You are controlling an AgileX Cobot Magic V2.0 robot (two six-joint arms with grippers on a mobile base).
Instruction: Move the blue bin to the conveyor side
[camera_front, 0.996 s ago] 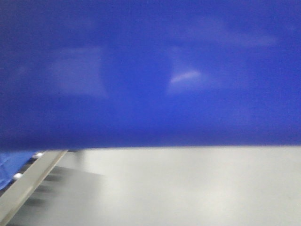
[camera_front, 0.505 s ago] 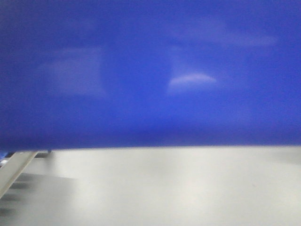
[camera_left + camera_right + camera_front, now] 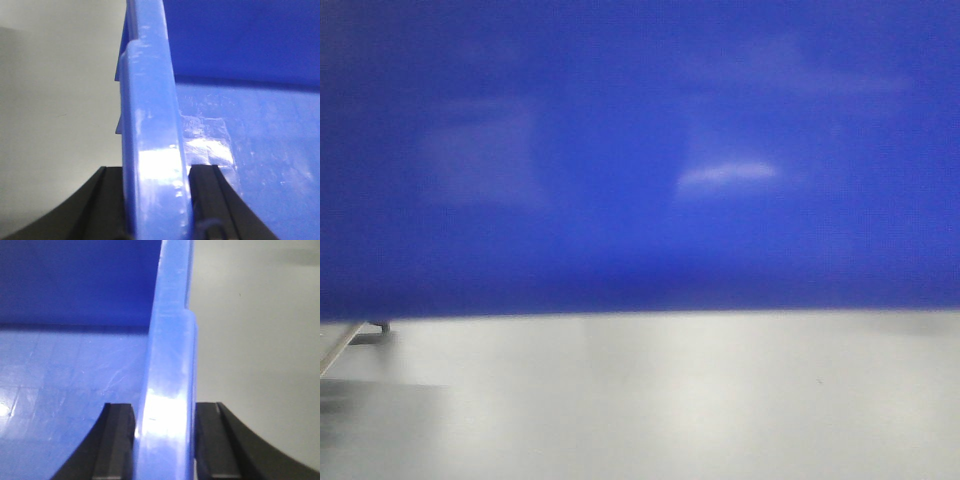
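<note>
Your left fingers [image 3: 107, 205] are clenched on the thick rim of the blue bin [image 3: 152, 150]. One finger sits outside the wall and the other inside, above the bin's glossy bottom. Your right fingers [image 3: 117, 440] grasp the rim the same way, with the bin's inside to their left. From the front, the bin's wall is close and blurred and fills the upper part of the view, above a pale grey surface [image 3: 720, 400]. The darker patch [image 3: 375, 430] at lower left is too blurred to name.
</note>
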